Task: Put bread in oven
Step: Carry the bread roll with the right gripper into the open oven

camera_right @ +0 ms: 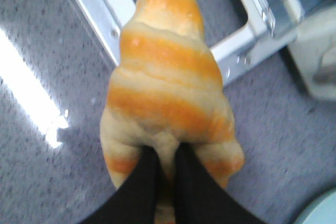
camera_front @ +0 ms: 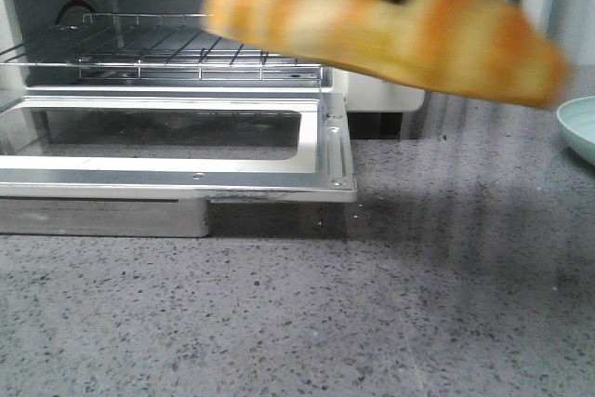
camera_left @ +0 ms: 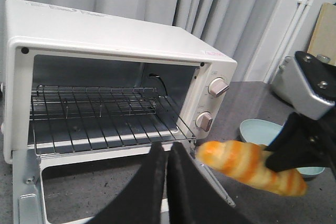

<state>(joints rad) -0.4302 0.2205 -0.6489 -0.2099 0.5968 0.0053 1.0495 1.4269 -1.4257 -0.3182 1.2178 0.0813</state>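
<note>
Front view: the bread [camera_front: 390, 30] hangs blurred across the upper right of the frame, clear of the counter [camera_front: 372, 304], beside the oven [camera_front: 167, 72] with its door [camera_front: 321, 151] folded down. Right gripper [camera_right: 164, 156] fingers pinch the bread. Left gripper [camera_left: 167, 169] fingers are pressed together, holding nothing.

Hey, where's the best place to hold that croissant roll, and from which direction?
Across the thick middle, from above. The bread is widest at its centre and tapers to narrow ends, so a mid-body pinch probably balances it best. The right hand already grips it roughly there, holding it in the air near the open oven.
</note>
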